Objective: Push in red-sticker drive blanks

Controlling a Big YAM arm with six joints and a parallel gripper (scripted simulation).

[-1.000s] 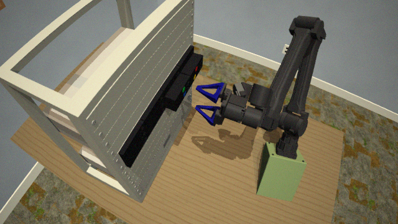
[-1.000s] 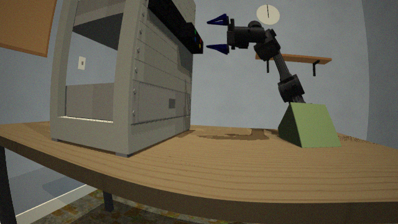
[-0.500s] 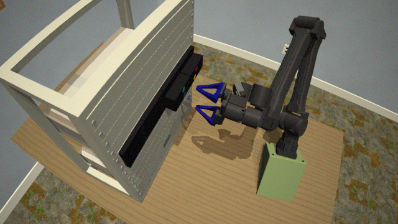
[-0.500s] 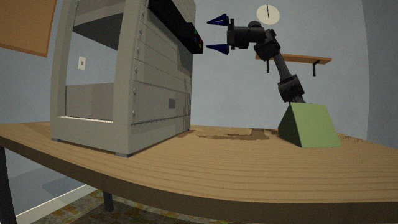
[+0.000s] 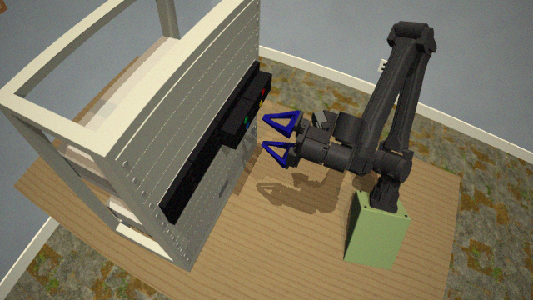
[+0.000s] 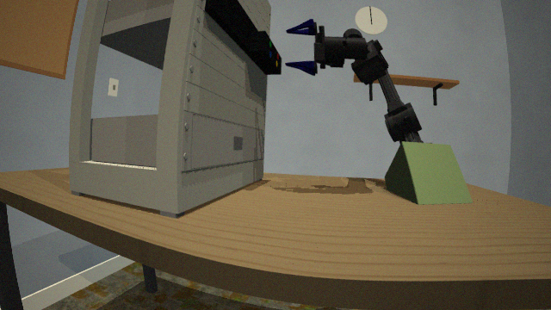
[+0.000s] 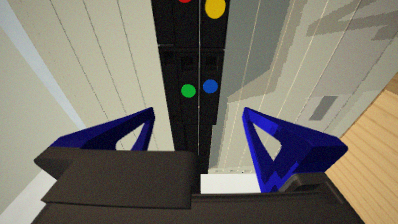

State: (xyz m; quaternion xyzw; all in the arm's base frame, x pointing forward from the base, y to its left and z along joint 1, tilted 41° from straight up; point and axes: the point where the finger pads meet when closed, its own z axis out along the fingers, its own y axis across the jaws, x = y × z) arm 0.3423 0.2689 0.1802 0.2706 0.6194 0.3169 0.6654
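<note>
The grey rack (image 5: 187,104) (image 6: 172,129) (image 7: 100,60) stands on the wooden table (image 5: 271,250) (image 6: 301,241). A black row of drive blanks runs across its front, and the blanks at the arm's end stick out. The blank with the red sticker (image 5: 263,91) (image 7: 185,1) sits beside one with a yellow sticker (image 5: 261,102) (image 7: 215,7). The pair alongside carries a green sticker (image 5: 246,119) (image 7: 188,90) and a blue sticker (image 7: 210,86). My gripper (image 5: 263,132) (image 6: 287,47) (image 7: 198,112) is open and empty. It points at the rack front, a short way off the green and blue blanks.
The arm stands on a green pedestal (image 5: 375,237) (image 6: 426,176) at the right of the table. A wall shelf (image 6: 409,80) hangs behind the arm. The rack's open frame extends back to the left.
</note>
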